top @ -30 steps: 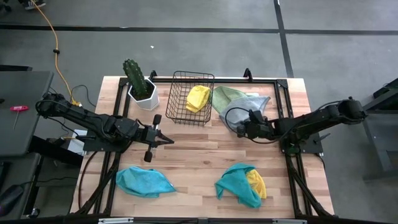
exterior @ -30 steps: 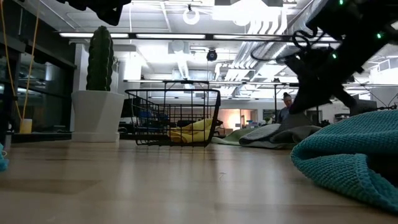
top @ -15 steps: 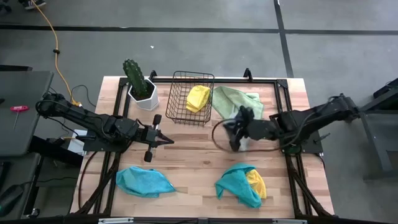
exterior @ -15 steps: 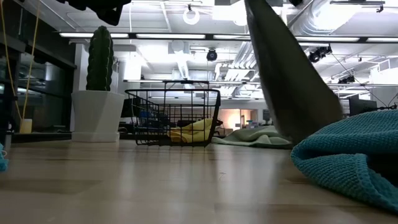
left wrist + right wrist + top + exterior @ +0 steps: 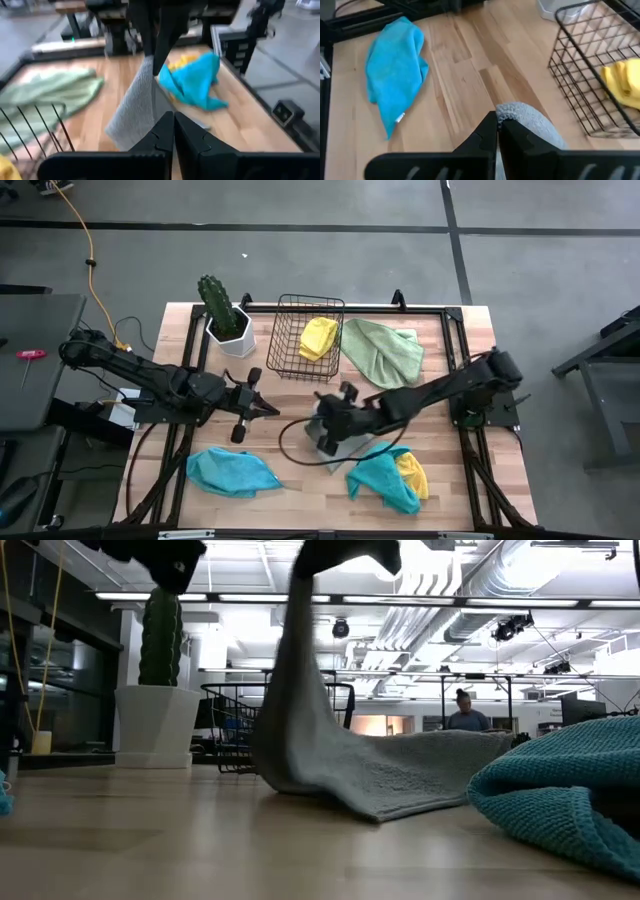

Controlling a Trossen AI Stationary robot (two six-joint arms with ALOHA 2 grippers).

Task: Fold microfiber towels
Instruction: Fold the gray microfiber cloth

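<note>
My right gripper is clamped on the grey towel at mid-desk. I should lay it flat, unbunched. Left gripper waits, closed.

Grey towel, light green towel, teal towels, a yellow towel in a black wire basket.

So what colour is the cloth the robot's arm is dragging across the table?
Grey. The towel hanging from the right gripper shows best in the low view.
</note>
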